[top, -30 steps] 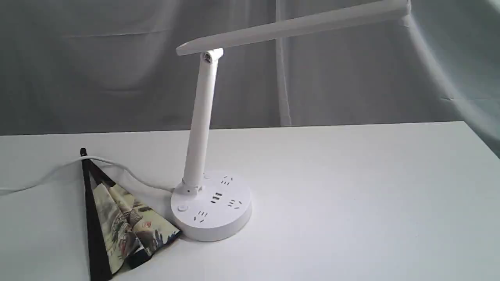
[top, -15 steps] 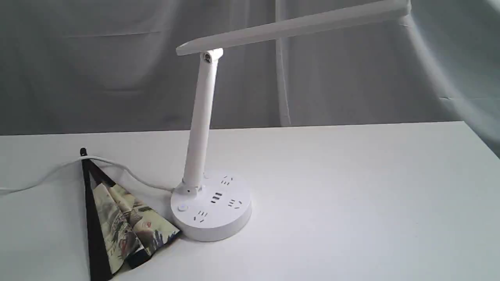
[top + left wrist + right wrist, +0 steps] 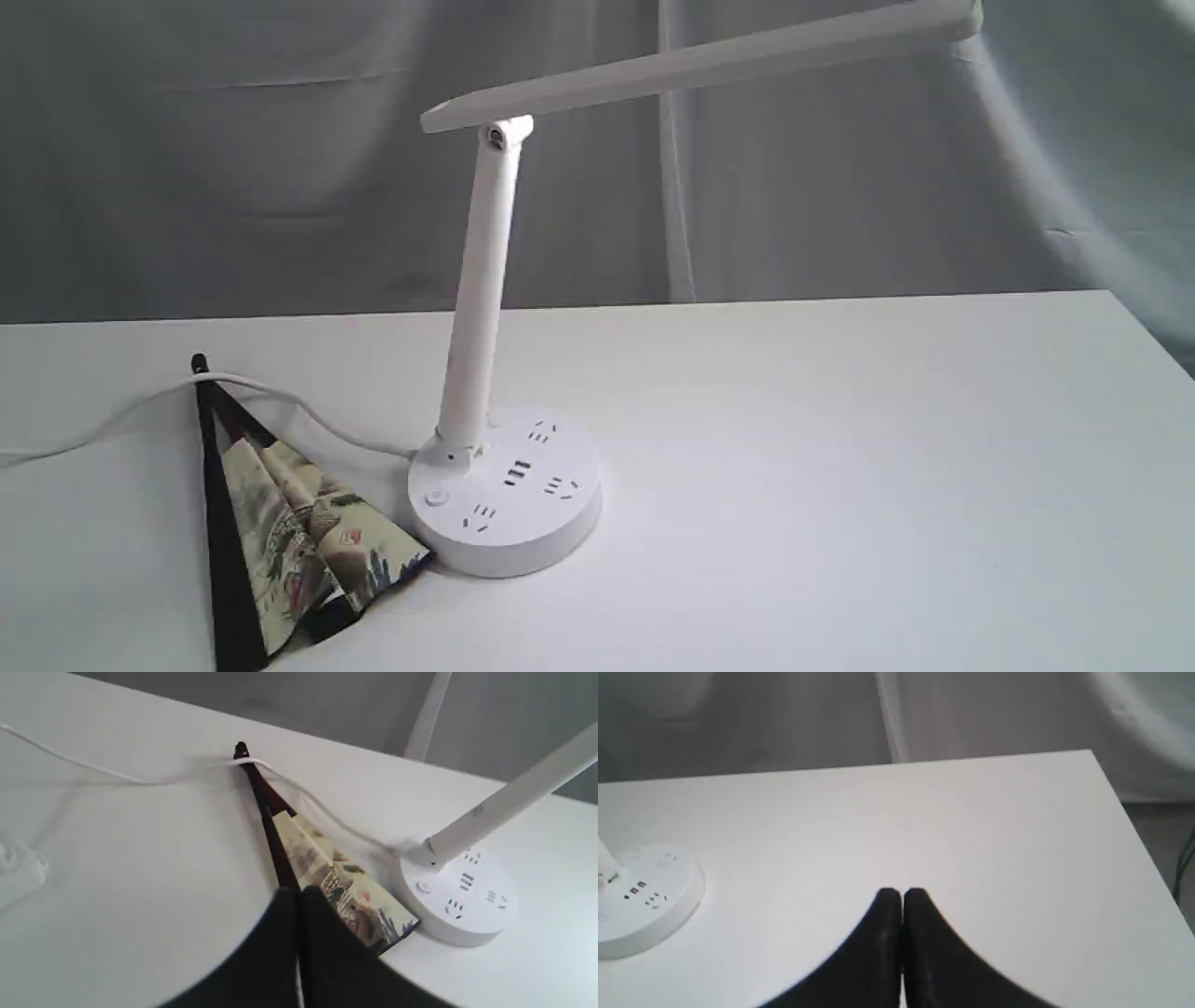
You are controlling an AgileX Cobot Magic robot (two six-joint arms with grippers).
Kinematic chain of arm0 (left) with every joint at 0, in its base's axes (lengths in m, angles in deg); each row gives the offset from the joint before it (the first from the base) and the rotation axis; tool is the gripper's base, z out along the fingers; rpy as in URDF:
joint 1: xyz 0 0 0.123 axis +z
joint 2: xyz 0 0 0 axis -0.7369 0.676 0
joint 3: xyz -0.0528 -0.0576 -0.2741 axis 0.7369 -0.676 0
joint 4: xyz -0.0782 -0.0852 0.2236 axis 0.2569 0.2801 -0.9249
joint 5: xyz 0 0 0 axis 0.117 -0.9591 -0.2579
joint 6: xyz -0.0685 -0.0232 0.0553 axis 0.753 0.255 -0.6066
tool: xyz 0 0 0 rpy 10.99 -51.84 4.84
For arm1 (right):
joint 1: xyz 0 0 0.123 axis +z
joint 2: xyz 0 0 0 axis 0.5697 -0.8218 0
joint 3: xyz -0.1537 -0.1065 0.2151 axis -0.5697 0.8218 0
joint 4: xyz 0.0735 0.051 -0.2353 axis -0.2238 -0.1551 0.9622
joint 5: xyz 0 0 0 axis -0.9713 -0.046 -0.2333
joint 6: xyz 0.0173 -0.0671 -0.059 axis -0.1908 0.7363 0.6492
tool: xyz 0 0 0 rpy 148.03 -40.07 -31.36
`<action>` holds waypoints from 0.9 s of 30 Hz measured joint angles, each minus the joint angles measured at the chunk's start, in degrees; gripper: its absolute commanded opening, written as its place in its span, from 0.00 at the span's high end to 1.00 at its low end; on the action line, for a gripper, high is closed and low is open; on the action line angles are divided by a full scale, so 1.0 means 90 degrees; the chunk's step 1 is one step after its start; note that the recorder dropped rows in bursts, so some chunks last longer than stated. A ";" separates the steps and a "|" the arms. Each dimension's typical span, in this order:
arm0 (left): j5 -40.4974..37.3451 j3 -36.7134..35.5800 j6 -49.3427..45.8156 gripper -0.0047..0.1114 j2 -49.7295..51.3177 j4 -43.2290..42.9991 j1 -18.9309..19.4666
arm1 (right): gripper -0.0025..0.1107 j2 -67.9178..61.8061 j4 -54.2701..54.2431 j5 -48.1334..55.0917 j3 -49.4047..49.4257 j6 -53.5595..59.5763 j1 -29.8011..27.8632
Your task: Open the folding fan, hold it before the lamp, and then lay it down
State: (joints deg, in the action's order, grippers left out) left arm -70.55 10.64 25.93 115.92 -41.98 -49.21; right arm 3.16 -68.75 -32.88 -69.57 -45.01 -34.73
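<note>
The folding fan (image 3: 280, 523) lies partly open on the white table, left of the lamp, its pivot end pointing to the back under the white cord (image 3: 271, 397). Dark ribs and a painted cream leaf (image 3: 336, 882) show in the left wrist view. The white lamp (image 3: 504, 485) stands mid-table with a round socket base, a slim stem and a long bar head (image 3: 709, 65). My left gripper (image 3: 299, 896) is shut and empty, held high in front of the fan. My right gripper (image 3: 902, 895) is shut and empty over bare table, right of the lamp base (image 3: 644, 896). Neither gripper shows in the exterior view.
A white plug or adapter (image 3: 18, 868) lies on the table to the left of the fan. The cord runs off the left side. The table's right edge (image 3: 1125, 802) and back edge border a grey curtain.
</note>
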 measured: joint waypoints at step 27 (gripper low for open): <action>0.0546 0.0674 -0.0884 0.83 0.3785 0.0039 0.0000 | 0.82 -0.2641 -0.1263 0.0965 -0.1194 0.1617 -0.0005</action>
State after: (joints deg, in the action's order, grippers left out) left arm -65.64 16.71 17.97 149.99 -41.63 -49.21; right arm -20.61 -80.12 -24.19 -80.31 -30.46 -34.77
